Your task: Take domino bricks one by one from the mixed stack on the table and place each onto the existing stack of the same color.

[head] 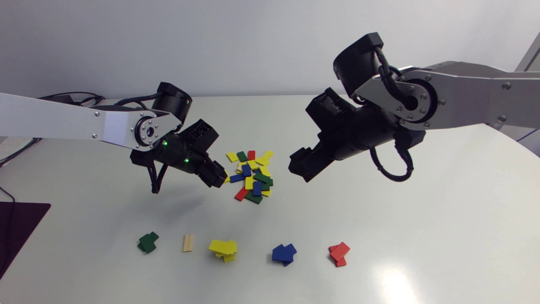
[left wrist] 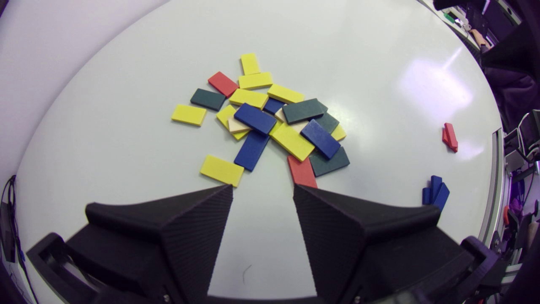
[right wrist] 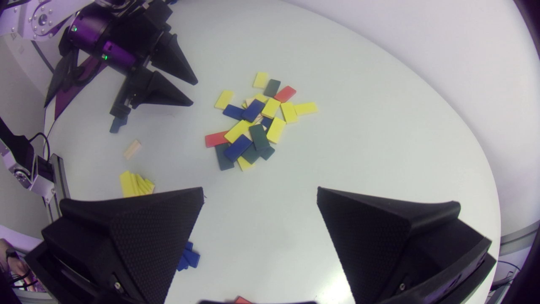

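The mixed pile of yellow, blue, green, red and pale bricks lies mid-table; it also shows as the pile and the pile. My left gripper hovers at the pile's left edge, open and holding nothing. In the left wrist view this gripper has bare table in its gap, and a yellow brick and a red brick lie just ahead of its tips. My right gripper hangs to the pile's right, wide open and empty.
Along the near side stand the sorted stacks: green, a single pale brick, yellow, blue and red. A dark mat lies at the table's left edge.
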Controlling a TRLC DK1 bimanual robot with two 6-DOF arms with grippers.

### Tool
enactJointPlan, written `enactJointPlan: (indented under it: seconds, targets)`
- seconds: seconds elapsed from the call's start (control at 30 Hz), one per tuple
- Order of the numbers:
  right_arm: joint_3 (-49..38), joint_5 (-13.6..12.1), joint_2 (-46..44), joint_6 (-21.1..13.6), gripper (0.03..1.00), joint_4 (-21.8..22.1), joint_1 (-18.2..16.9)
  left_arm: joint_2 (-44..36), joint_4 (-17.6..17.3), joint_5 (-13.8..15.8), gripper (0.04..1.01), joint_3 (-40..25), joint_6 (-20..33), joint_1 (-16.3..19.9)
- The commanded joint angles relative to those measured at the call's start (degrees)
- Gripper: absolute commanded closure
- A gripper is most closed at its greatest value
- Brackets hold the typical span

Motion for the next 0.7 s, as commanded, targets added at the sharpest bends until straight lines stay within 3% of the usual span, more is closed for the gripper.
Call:
enactJointPlan:
  seconds: [0.0,0.03,0.07,0.67]
  targets:
    - [-0.8,-0.2,0.2,-0.5,0.093,0.2,0.2,0.4,0.2,-0.1,0.128,0.4,-0.9,-0.6]
    - [-0.8,-0.2,0.2,-0.5,0.093,0.2,0.2,0.4,0.2,-0.1,0.128,0.4,-0.9,-0.6]
    - [-1.1,-0.2,-0.2,-0.1,0.093,0.2,0.4,0.5,-0.2,-0.2,0.057,0.2,-1.5,-0.6]
    - [-1.6,-0.2,-0.1,-0.1,0.093,0.3,0.4,3.4,-0.2,-0.3,0.057,0.9,-1.6,-1.0]
